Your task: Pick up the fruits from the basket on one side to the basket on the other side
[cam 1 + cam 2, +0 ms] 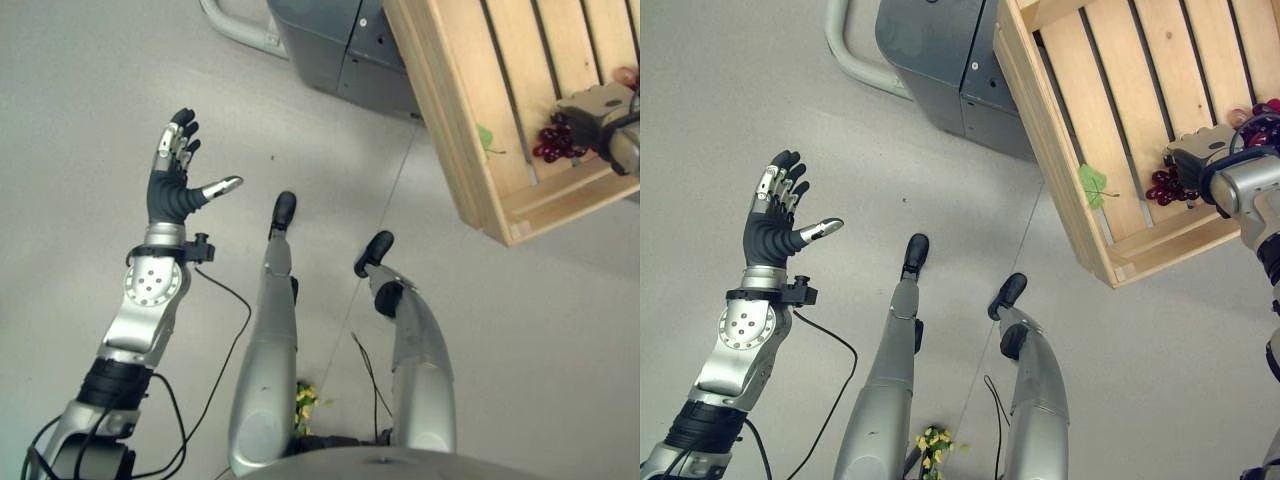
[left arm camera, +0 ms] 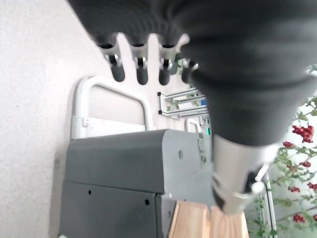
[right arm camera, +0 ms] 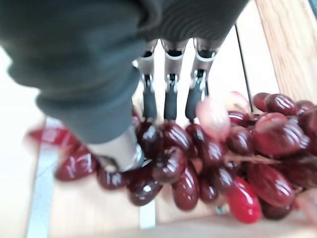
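R hand [image 1: 1200,160] is inside the wooden crate [image 1: 1060,150], fingers [image 3: 171,94] and thumb closing round the red grape bunch [image 3: 218,158], which lies on crate slats nr front wall. Green leaf [image 1: 1092,183] lies beside. Grey metal cabinet [image 1: 940,70] sits just beside crate. L hand [image 1: 175,175] over floor [image 1: 80,120], fingers straight, spread, holding nothing.
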Robot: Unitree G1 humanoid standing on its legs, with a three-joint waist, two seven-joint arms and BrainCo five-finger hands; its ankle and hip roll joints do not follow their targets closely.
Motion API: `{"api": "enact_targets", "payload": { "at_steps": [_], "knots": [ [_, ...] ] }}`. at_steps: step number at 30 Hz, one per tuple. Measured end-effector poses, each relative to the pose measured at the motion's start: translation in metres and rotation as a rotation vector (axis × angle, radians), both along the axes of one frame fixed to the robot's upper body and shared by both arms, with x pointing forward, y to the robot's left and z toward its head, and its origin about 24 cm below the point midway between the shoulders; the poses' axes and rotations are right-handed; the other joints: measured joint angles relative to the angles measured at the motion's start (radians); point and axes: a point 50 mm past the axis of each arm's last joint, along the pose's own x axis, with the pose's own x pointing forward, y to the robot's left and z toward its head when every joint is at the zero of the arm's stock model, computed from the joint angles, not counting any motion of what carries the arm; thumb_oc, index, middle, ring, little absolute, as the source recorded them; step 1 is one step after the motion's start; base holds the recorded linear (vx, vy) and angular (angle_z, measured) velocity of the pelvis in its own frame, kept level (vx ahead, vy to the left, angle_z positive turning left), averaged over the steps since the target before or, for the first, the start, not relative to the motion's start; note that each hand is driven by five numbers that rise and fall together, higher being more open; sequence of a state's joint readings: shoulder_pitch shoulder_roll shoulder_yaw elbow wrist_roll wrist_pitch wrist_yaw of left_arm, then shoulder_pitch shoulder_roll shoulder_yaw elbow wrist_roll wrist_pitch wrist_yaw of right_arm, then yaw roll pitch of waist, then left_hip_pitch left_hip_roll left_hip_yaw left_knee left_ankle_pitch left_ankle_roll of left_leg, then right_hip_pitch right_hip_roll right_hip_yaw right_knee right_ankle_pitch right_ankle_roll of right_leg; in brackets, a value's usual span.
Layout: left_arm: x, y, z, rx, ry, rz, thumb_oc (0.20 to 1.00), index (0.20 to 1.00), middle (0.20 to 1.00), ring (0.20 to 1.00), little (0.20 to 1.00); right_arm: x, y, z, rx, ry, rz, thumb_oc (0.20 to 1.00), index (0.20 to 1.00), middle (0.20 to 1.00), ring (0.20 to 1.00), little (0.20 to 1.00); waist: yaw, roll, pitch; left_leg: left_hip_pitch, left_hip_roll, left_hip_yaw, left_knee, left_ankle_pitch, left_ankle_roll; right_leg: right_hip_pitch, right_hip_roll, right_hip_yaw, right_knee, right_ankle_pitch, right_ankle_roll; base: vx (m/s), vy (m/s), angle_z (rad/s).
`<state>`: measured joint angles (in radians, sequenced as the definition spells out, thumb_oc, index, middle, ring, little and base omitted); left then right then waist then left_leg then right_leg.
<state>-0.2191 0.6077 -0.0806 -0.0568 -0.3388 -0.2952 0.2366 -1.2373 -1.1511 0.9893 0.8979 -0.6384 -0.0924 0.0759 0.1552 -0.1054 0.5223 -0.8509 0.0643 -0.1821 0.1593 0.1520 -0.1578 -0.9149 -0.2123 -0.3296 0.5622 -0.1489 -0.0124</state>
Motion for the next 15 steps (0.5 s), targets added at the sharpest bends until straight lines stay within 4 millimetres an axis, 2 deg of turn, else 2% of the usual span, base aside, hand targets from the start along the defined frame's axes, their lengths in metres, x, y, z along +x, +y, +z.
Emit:
{"api": "enact_targets", "payload": {
  "at_steps": [5,6,8,15],
  "knots": [
    [0.0,-0.0007,-0.0001,-0.002,-0.001,-0.002,1.0,1.0,1.0,1.0,1.0,0.0,-0.0011,-0.0017,0.002,0.003,-0.007,0.351,0.351,0.351,0.351,0.351,0.0,0.0,-0.001,-0.002,0.0,0.003,-0.004,0.006,-0.002,-0.005,0.0,0.001,0.001,0.0,-0.001,0.01,-0.004,0.0],
    [0.0002,-0.0013,0.0003,-0.003,-0.003,-0.004,1.0,1.0,1.0,1.0,1.0,0.0001,-0.0008,-0.0007,0.003,0.0,-0.007,0.304,0.304,0.304,0.304,0.304,0.0,0.0,-0.001,-0.003,0.001,0.002,-0.004,0.006,-0.002,-0.004,0.001,0.0,0.001,0.001,-0.001,-0.05,0.018,0.0],
    [0.0004,-0.0015,0.0005,-0.004,-0.004,-0.004,1.0,1.0,1.0,1.0,1.0,-0.0001,-0.001,-0.0005,0.008,-0.003,-0.007,0.266,0.266,0.266,0.266,0.266,-0.001,0.0,-0.001,-0.005,0.001,0.001,-0.005,0.005,-0.001,-0.003,0.001,-0.002,-0.001,0.001,0.0,0.0,-0.003,0.02],
    [0.0004,-0.0014,0.0002,-0.008,-0.003,-0.002,1.0,1.0,1.0,1.0,1.0,0.0008,-0.0003,-0.0023,0.011,0.0,-0.01,0.206,0.206,0.206,0.206,0.206,0.001,0.0,-0.001,-0.003,0.002,-0.001,-0.004,0.006,-0.002,0.002,0.001,-0.006,-0.002,0.002,-0.001,0.01,-0.003,0.01]
  ]
}}
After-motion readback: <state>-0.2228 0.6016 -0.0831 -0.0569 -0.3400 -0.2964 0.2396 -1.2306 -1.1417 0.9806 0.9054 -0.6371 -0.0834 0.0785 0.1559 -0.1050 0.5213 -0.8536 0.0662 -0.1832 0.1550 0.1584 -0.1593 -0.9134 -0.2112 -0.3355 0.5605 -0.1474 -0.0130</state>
